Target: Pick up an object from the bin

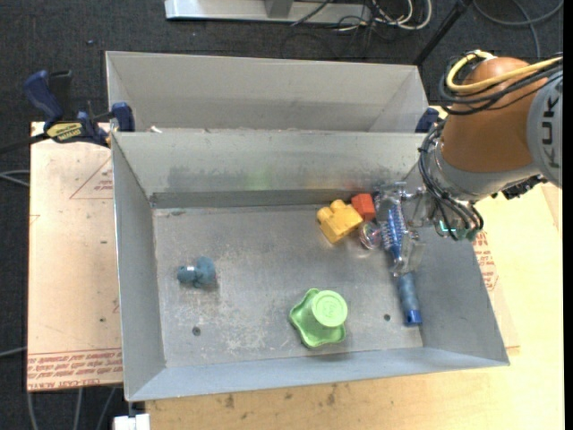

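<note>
Arm (491,133) from right, tool (395,243) low

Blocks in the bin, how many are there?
2. A yellow block lies near the back wall, right of the middle; an orange block sits just right of it, beside the gripper, which may hide more.

The arm (517,131) wears a rounded, glossy orange cover (483,137) over its end, shaped like a fat barrel. Behind it sits a pale grey shell (551,115) bearing dark block letters, cut off at the edge. Yellow cables (466,68) loop over the top of the cover, and thin black cables (439,186) ring its lower rim, with a small teal glint among them. The jaws below are silvery metal, too cluttered to make out further.
</note>
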Controlling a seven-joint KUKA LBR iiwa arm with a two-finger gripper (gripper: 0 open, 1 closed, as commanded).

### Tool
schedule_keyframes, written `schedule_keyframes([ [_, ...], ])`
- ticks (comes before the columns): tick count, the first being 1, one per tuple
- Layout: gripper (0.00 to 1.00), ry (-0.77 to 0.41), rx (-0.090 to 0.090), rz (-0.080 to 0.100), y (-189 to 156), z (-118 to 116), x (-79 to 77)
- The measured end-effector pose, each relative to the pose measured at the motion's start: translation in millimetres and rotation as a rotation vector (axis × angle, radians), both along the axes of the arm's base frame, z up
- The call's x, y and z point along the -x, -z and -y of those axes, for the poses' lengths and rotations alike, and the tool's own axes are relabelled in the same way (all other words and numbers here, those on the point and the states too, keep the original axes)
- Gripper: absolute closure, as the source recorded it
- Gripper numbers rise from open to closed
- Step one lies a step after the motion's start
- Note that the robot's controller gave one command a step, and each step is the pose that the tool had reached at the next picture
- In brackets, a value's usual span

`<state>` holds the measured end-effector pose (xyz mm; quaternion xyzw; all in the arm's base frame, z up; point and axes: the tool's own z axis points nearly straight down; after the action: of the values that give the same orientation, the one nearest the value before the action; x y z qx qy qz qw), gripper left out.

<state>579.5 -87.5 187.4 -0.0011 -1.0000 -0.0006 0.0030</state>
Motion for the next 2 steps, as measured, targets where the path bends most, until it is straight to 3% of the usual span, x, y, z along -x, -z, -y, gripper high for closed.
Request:
schedule_keyframes([
  [1,0.0,-0.158,-0.001,0.014,119.1,-39.4,-79.1],
  [2,0.0,-0.157,0.0,0.013,117.4,-39.9,-80.9],
])
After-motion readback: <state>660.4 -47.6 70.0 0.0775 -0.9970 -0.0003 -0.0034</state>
